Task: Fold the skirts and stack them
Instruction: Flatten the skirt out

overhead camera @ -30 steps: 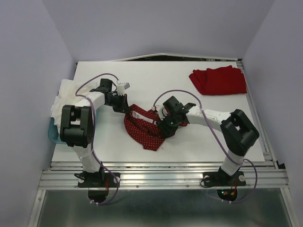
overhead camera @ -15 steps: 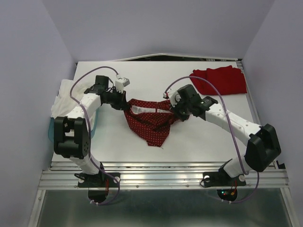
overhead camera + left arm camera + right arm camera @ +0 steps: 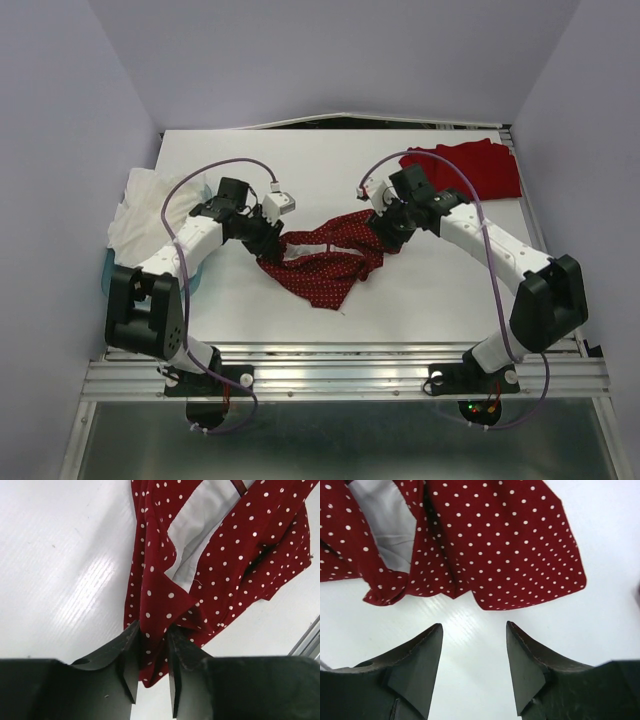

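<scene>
Top view. Dotted skirt (image 3: 330,265) crumpled at mid-counter (image 3: 300,160), between the two arms. Plain red skirt (image 3: 465,170) folded at the far right corner, well apart from it. Left tool (image 3: 272,240) at the dotted skirt's left end, right tool (image 3: 385,228) at its right end. Blue bin (image 3: 112,280) on the counter's left edge, with white cloth (image 3: 140,205) heaped in it and spilling over the rim.

Left wrist view. Left tool (image 3: 152,630) narrow, with a fold of dotted skirt (image 3: 240,545) in the gap between the fingers; pinched or loose, cannot tell. White lining (image 3: 195,530) showing.

Right wrist view. Right tool (image 3: 474,626) wide, holding nothing, over bare counter (image 3: 600,540) just short of the dotted skirt's (image 3: 500,540) edge.
</scene>
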Available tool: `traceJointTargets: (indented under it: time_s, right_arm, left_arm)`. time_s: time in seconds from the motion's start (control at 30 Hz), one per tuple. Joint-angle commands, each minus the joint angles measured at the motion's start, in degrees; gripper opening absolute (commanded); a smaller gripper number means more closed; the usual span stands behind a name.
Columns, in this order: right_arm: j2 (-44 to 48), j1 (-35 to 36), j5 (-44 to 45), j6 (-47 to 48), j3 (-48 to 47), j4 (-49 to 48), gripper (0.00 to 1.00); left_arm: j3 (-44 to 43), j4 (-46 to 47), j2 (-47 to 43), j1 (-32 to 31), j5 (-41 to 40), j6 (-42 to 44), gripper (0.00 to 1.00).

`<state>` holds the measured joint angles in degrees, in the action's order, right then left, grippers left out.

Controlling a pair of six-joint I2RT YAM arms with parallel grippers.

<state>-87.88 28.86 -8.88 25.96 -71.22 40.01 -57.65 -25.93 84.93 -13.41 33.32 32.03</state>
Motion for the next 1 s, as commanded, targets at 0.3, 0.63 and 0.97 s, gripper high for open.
traceJointTargets:
  time_s: [0.3,0.63,0.97]
  right_arm:
    - [7.1,-2.4,-21.2,-6.1,7.4,5.3,0.70]
    - [3.9,1.7,-20.9,-17.5,15.2,-6.9,0.78]
    - [-0.4,5.2,-13.7,-25.8,15.1,-13.9,0.67]
  left_arm:
    - [-2.3,-4.1,-6.3,0.8,0.0,3.6,0.64]
    - [-10.5,-8.6,-3.1,2.1,2.3,5.2,0.64]
    - [-11.2,-4.7,-1.2,3.0,2.8,-0.5,0.63]
